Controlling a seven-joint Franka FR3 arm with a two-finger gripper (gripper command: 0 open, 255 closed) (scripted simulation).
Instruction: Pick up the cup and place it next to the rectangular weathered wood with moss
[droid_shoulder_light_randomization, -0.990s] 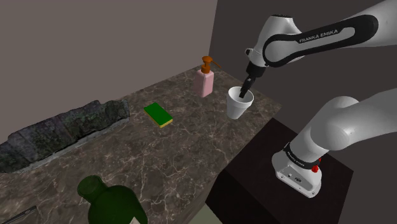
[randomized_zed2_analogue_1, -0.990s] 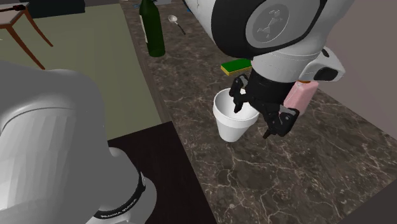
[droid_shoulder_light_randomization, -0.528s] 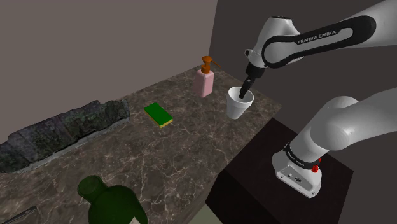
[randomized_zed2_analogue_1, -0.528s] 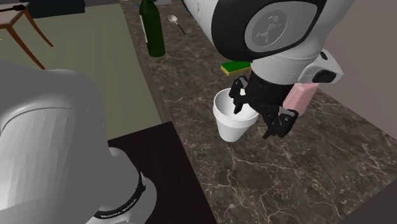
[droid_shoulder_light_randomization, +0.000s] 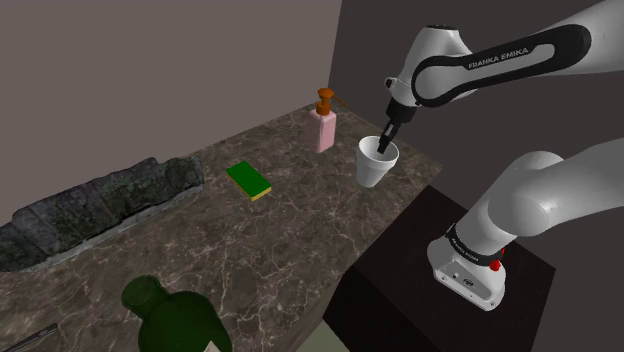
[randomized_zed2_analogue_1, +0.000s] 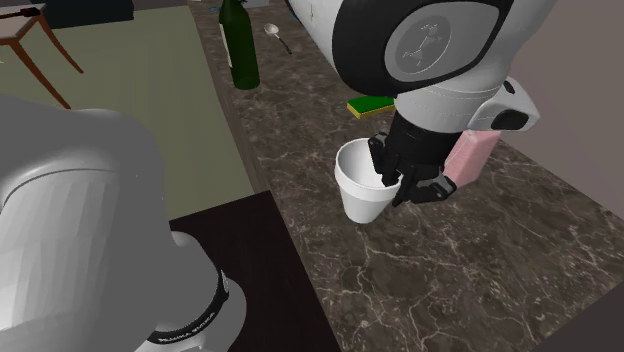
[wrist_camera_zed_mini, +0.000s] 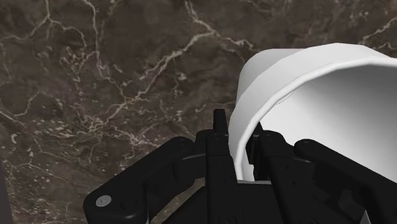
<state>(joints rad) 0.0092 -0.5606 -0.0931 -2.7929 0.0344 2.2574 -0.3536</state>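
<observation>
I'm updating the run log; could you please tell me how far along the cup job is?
Done: the gripper is shut on the cup, one finger inside its rim, one outside. In hand: the lift; the cup seems to sit on the dark veined counter. Left: carrying it to the long weathered wood at the shoulder view's left and setting it down beside that.

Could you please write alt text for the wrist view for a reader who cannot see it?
The black gripper is shut on the wall of a white cup, one finger inside, one outside, over a dark marbled counter.
</observation>
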